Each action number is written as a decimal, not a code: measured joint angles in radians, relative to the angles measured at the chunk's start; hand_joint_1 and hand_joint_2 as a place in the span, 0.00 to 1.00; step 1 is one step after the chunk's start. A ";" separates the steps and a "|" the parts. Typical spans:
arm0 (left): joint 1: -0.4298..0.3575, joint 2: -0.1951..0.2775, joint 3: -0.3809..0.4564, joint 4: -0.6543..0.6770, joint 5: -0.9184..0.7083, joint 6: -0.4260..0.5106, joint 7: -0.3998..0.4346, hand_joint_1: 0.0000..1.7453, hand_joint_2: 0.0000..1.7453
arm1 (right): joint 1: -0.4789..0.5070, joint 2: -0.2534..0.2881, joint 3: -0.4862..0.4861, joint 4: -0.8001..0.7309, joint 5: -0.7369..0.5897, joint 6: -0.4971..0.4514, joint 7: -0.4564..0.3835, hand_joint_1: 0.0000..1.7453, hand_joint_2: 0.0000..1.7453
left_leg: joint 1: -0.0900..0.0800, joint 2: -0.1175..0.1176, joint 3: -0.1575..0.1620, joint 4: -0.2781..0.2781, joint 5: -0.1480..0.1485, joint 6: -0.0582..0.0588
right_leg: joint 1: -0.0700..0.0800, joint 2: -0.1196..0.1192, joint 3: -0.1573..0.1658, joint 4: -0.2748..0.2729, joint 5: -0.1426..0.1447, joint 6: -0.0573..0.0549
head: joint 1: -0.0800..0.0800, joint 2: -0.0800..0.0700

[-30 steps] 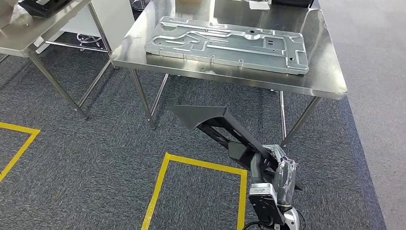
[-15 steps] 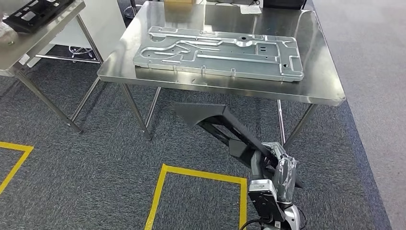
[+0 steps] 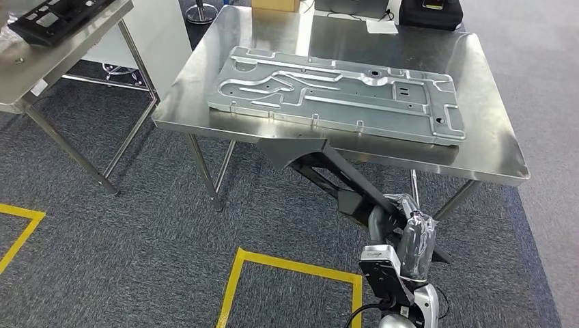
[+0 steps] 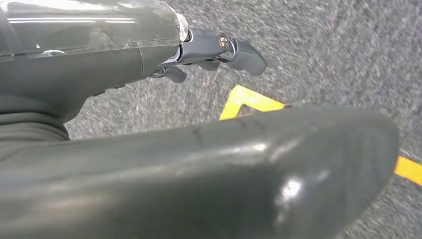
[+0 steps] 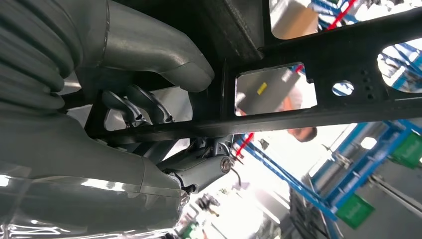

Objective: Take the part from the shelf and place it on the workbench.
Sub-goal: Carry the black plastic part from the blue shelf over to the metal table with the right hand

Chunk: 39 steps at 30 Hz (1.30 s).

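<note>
Grey carpet lies under a steel workbench bearing a metal panel; right hand grips the black part; left hand fingers curled, empty.

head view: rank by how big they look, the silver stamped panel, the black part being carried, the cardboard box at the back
1. silver stamped panel
2. black part, held nearer the camera by the right robot hand
3. cardboard box, cropped and farthest

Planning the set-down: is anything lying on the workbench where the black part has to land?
No, the spot at the back right, behind the panel, is clear. The large stamped metal panel covers most of the workbench near its front edge, directly ahead of the black part held by the right hand.
</note>
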 joint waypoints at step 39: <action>-0.021 0.019 -0.026 0.003 -0.054 -0.035 0.007 0.00 0.00 | -0.932 -0.441 0.102 0.618 0.734 0.379 0.293 1.00 1.00 | -0.001 -0.005 -0.125 0.072 0.034 -0.043 | -0.006 0.003 0.077 -0.174 0.173 -0.029 | -0.003 0.000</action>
